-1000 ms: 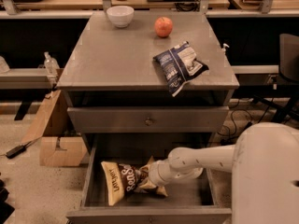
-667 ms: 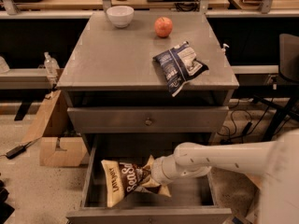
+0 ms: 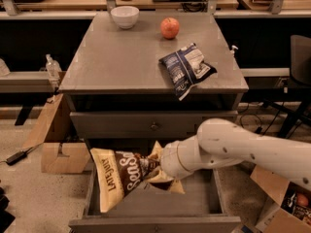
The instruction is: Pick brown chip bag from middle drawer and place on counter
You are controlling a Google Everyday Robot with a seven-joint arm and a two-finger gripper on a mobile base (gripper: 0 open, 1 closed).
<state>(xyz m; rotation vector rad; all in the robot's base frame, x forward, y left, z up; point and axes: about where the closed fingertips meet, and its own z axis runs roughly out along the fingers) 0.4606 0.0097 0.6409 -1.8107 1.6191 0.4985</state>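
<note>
Held the brown chip bag (image 3: 127, 174) in the gripper (image 3: 159, 167), clamped on the bag's crumpled right end. Hovered over the open middle drawer (image 3: 201, 200), just below and in front of the closed drawer front (image 3: 121, 125) with its round knob. Stretched the bag out to the gripper's left, tilted, with the "LATE JULY" end farthest away and lowest, over the drawer's left wall. Above and beyond the gripper, saw the counter (image 3: 121, 57) bearing a dark blue chip bag (image 3: 187, 69) nearly straight beyond, an apple (image 3: 169, 27) farther back, and a white bowl (image 3: 125, 16) back and to the left.
</note>
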